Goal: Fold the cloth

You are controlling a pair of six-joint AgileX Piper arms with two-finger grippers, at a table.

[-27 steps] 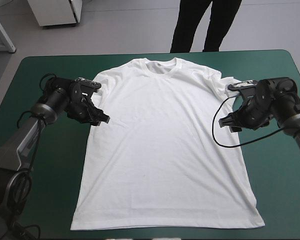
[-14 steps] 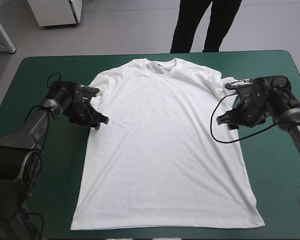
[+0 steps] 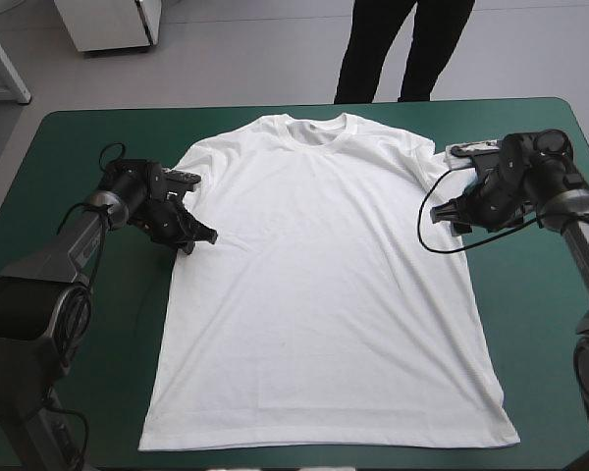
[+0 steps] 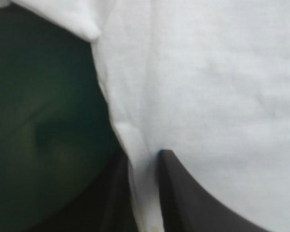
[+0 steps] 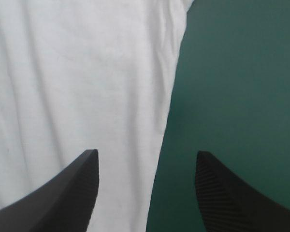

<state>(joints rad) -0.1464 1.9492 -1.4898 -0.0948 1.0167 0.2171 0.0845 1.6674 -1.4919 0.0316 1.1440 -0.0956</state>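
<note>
The white T-shirt (image 3: pixel 314 275) lies spread flat on the teal-green cover, collar toward the far edge. My left gripper (image 3: pixel 202 235) sits low at the shirt's left side edge, just below the sleeve. In the left wrist view its black fingers (image 4: pixel 183 193) are all but shut, with a pinched ridge of the T-shirt (image 4: pixel 222 87) between them at the left gripper (image 4: pixel 144 166). My right gripper (image 3: pixel 444 214) hovers over the shirt's right side edge below the other sleeve. The right gripper (image 5: pixel 146 159) stands open, and the edge of the T-shirt (image 5: pixel 77 72) runs between its fingers.
Bare teal-green cover (image 3: pixel 79 324) lies to the left of the shirt, and a narrower strip (image 3: pixel 545 324) to its right. The hem reaches close to the table's near edge. The collar lies close to the far edge.
The right gripper has shifted a little toward the far edge along the shirt's side. The left wrist has settled lower and slightly inward, with its fingertips staying at the same spot on the shirt's edge.
</note>
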